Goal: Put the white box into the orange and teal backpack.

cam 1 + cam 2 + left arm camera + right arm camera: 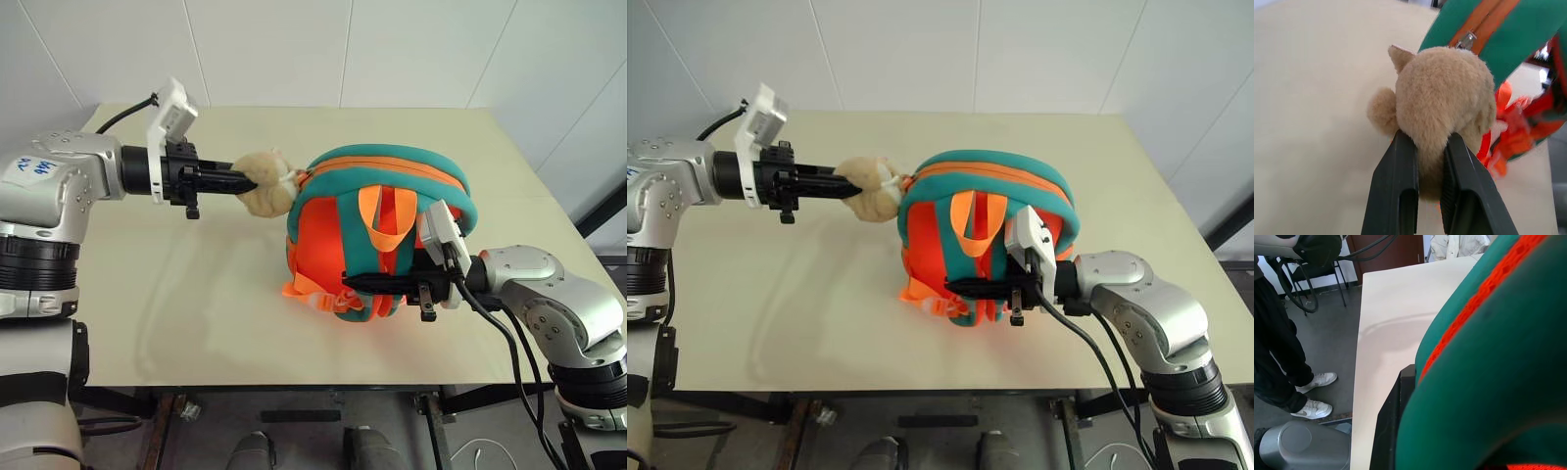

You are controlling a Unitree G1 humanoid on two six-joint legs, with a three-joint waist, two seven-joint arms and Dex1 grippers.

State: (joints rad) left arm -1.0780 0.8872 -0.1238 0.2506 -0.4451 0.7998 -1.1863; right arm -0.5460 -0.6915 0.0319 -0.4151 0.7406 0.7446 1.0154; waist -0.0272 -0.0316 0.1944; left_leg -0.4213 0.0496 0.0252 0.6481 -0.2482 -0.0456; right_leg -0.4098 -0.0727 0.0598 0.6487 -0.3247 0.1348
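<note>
The orange and teal backpack stands on the pale table, near its middle, strap side toward the robot, its teal rim arching over the top and orange webbing loops hanging down the orange back panel; a tan plush animal sticks out from the backpack's upper left side, next to the orange zipper band, where a small metal zipper pull shows in the left wrist view; the left gripper reaches in level from the left and is clenched on the plush animal, its two black fingers pinching the soft body between them; the right gripper comes in from the right across the lower part of the backpack, its fingers pressed together on a teal strap with orange mesh trim, with one black finger visible beside the fabric in the right wrist view; the backpack's zipper looks closed along the stretch that can be seen; beyond the table's edge in the right wrist view, a person's dark trouser legs and white shoes stand on the grey floor.
</note>
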